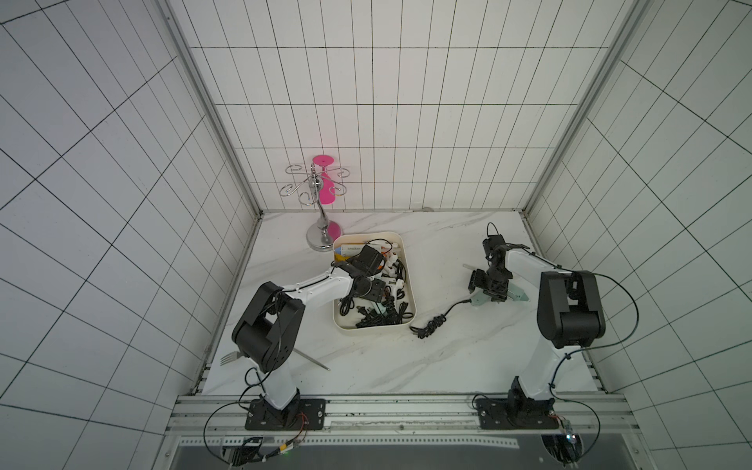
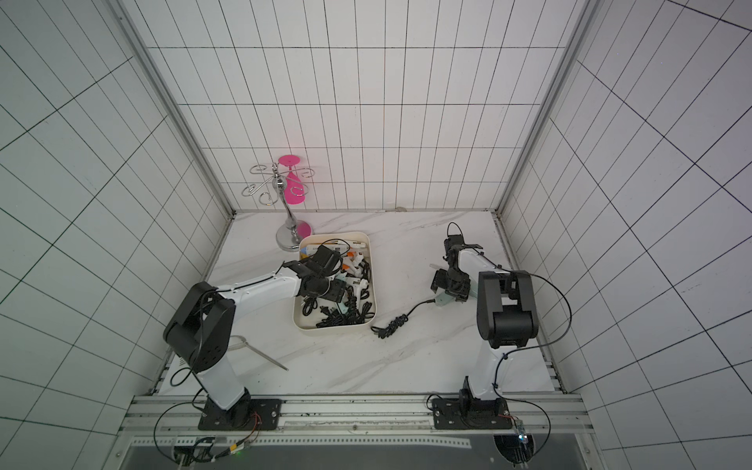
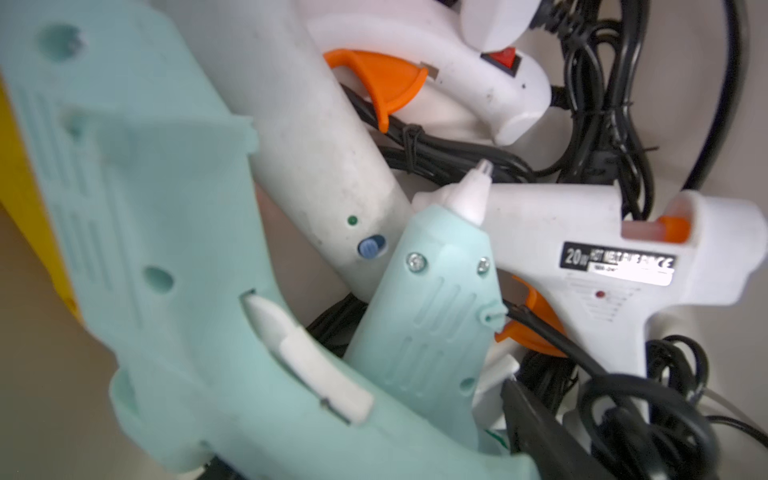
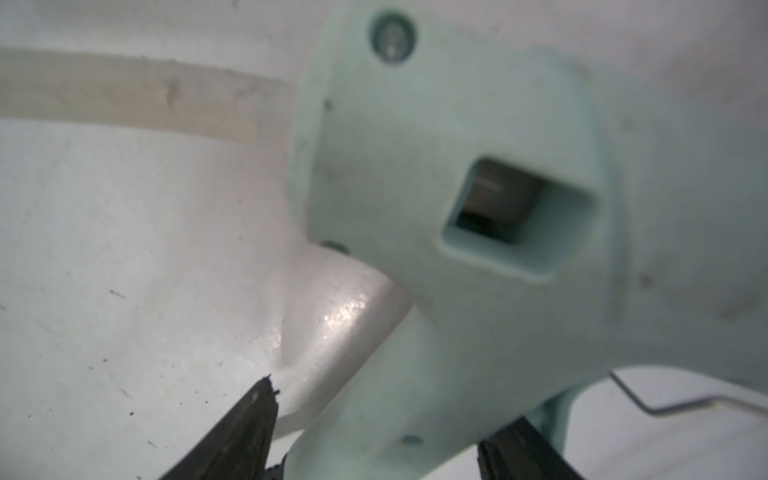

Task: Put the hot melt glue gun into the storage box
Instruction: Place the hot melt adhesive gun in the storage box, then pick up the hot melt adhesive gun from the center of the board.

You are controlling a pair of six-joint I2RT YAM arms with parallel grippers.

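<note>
Nearest, a fork (image 1: 228, 358) lies on the marble surface (image 1: 447, 366) beside the base of the left arm (image 1: 317, 289). That arm's elbow is folded high, and its white forearm reaches forward and inward over the storage box (image 1: 366, 331). The left gripper (image 1: 378, 299) points down into the heap of glue guns (image 3: 582, 249) and black cords filling the box. A mint gun (image 3: 145, 249) sits close against it in the left wrist view, but I cannot tell whether the jaws pinch it.

The right arm (image 1: 525, 264) doubles back on itself with its wrist dropped. The right gripper (image 4: 374, 413) straddles the handle of the hot melt glue gun (image 4: 415, 124). The gun lies on the surface, right of the box and outside it, and its cord (image 1: 429, 325) runs toward the box. Whether the jaws clamp the handle is unclear.

Farthest back, a chrome stand (image 1: 321, 240) holds a pink glass (image 1: 326, 191) upside down.
</note>
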